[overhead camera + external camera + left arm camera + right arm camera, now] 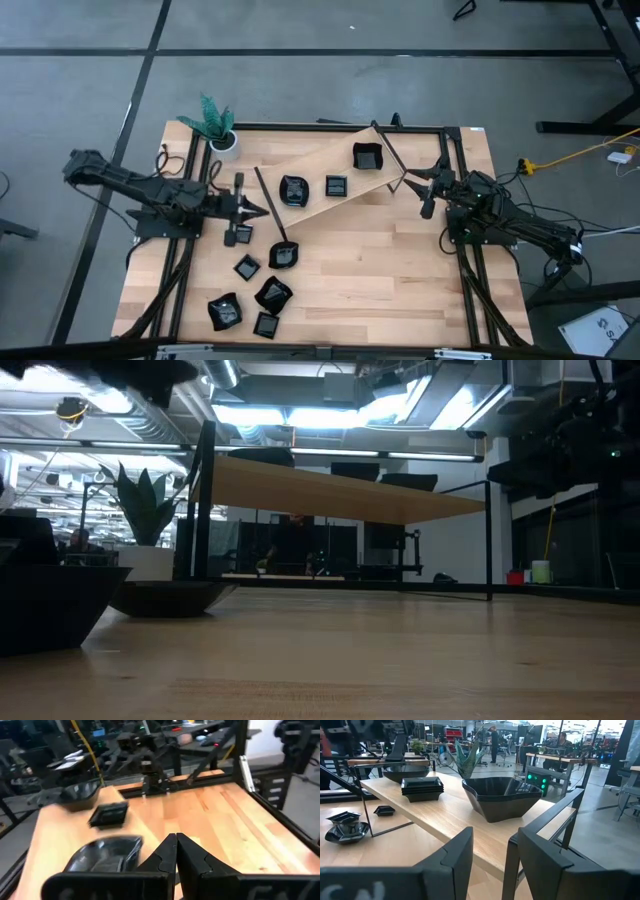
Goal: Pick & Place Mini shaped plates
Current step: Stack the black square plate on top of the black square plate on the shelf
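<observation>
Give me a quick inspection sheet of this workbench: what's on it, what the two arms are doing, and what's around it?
Surface: wooden table with a raised wooden shelf slanting across its far half.
Job's things: three black mini plates on the shelf, square one in the middle; six more scattered on the table's near left, e.g..
Clutter: white pot with green plant at the far-left corner.
Grippers: left pincer shut and empty beside the shelf's left end; right pincer open and empty, at the shelf's right end.
Cables: yellow cable on the floor to the right.
Surroundings: grey floor; workshop with desks and people in the background.
</observation>
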{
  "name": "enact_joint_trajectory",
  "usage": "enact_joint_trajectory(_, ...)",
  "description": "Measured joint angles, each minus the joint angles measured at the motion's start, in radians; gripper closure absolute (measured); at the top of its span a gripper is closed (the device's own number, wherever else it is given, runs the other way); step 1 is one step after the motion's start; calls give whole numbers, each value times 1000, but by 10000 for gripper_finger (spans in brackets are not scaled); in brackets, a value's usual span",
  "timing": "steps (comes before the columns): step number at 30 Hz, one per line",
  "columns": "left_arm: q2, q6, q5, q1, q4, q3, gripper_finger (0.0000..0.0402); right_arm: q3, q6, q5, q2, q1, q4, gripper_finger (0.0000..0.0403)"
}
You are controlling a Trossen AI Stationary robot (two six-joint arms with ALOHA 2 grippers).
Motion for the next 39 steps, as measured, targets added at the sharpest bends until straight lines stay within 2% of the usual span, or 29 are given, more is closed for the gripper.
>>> enact_joint_trajectory(3, 69, 37, -18, -72, 16, 53, 398, 0, -1, 0, 0, 0, 0, 249)
enact_joint_trajectory(5, 123, 73, -65, -124, 17, 89, 398, 0, 0, 0, 0, 0, 0, 249)
enact_joint_trajectory(14, 421, 215, -513, -343, 16, 258, 398, 0, -1, 0, 0, 0, 0, 249)
enact_joint_trajectory(17, 500, 218, -593, -387, 16, 308, 398, 0, -1, 0, 0, 0, 0, 249)
enact_joint_trajectory(20, 563, 213, -583, -413, 14, 338, 398, 0, 0, 0, 0, 0, 0, 249)
enact_joint_trajectory(23, 603, 118, -576, -424, -41, 378, 398, 0, -2, 0, 0, 0, 0, 249)
enact_joint_trajectory(26, 621, -47, -525, -426, -210, 437, 398, 0, 0, 0, 0, 0, 0, 249)
enact_joint_trajectory(32, 661, -364, -303, -405, -575, 551, 398, 0, 1, 0, 0, 0, 0, 249)
enact_joint_trajectory(39, 714, -635, -173, -358, -879, 565, 398, 0, 0, 0, 0, 0, 0, 249)
